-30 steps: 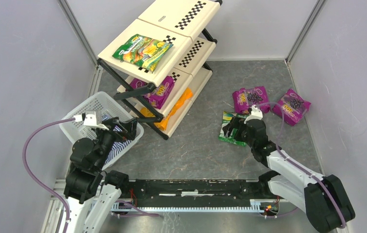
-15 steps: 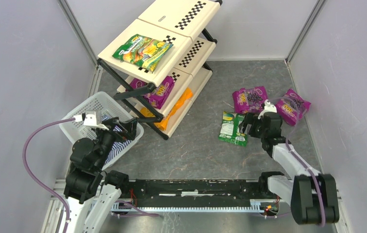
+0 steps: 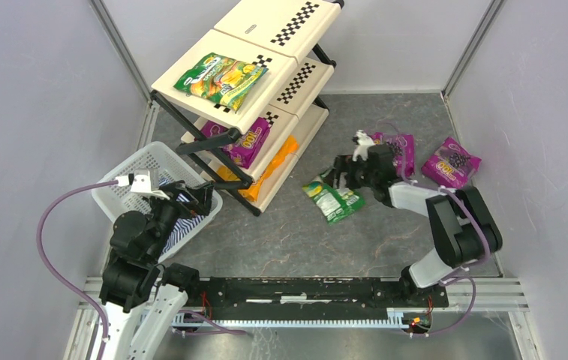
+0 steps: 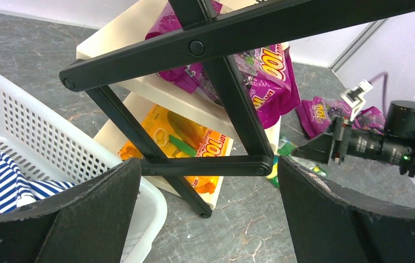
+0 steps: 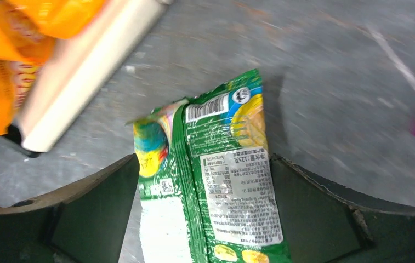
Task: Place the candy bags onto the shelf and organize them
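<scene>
The shelf (image 3: 265, 30) stands at the back left. It carries a green candy bag (image 3: 220, 77) on top, a purple one (image 3: 247, 142) on the middle tier and an orange one (image 3: 273, 169) at the bottom. Another green bag (image 3: 331, 199) lies back-side up on the floor. My right gripper (image 3: 344, 178) stands open over its far end, and in the right wrist view the green bag (image 5: 221, 181) spans the gap between the wide jaws of the right gripper (image 5: 204, 164). Two purple bags (image 3: 395, 150) (image 3: 452, 163) lie on the floor at the right. My left gripper (image 3: 194, 199) is open and holds nothing.
A white mesh basket (image 3: 134, 169) with a blue-white striped cloth (image 3: 181, 219) sits left of the shelf, under my left arm. The shelf's black frame (image 4: 216, 38) crosses close in front of the left gripper (image 4: 209, 164). Grey walls enclose the floor.
My right arm has swung from the right side round toward the shelf. The green bag on the floor has slid left and turned. The left arm has not moved.
</scene>
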Controlling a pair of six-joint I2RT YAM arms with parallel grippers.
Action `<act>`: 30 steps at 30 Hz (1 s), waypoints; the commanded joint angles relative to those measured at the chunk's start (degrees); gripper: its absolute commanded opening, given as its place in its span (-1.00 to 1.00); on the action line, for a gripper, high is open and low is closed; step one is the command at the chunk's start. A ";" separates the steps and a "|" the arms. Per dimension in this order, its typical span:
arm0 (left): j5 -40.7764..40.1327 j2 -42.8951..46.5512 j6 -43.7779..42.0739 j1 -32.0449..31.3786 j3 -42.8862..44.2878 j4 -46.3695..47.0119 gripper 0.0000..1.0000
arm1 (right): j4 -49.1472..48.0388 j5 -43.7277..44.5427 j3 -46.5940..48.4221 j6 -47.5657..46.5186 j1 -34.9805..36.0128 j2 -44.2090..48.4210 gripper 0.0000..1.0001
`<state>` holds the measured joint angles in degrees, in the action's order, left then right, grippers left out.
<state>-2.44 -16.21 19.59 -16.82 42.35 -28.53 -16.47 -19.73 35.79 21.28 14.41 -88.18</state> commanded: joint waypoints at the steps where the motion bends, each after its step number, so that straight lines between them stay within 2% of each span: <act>1: 0.27 -0.58 -3.32 0.30 0.03 1.91 1.00 | -2.84 -3.55 7.89 -0.80 6.08 -4.19 0.91; 7: -0.02 -0.36 -3.33 0.30 0.03 1.83 1.00 | 6.37 3.27 6.98 -6.07 5.52 1.25 0.93; 10: 0.25 -0.39 -3.33 0.30 0.09 1.92 1.00 | 7.58 -0.67 1.16 -4.73 1.22 6.37 0.95; 13: 0.46 -0.31 -3.33 0.30 0.11 1.97 1.00 | 3.51 -10.25 -8.00 1.32 -4.96 11.16 0.94; 17: 0.83 -0.23 -3.33 0.30 0.02 2.08 1.00 | -1.14 -14.92 -15.69 7.32 -6.39 15.05 0.96; 19: 0.98 -0.30 -3.33 0.32 0.04 2.20 1.00 | -7.15 -17.54 -18.02 12.55 -6.38 14.68 0.96; 24: 0.75 -0.12 -3.33 0.30 0.02 2.15 1.00 | -24.10 -17.52 -23.78 27.58 -5.60 10.67 0.95; 30: 0.27 0.23 -3.33 0.30 -0.01 2.02 1.00 | -28.08 -12.68 -22.01 33.90 -0.47 3.34 0.88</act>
<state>-2.44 -16.23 19.59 -16.82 42.35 -28.53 -39.18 -35.62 13.02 47.83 10.98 -81.06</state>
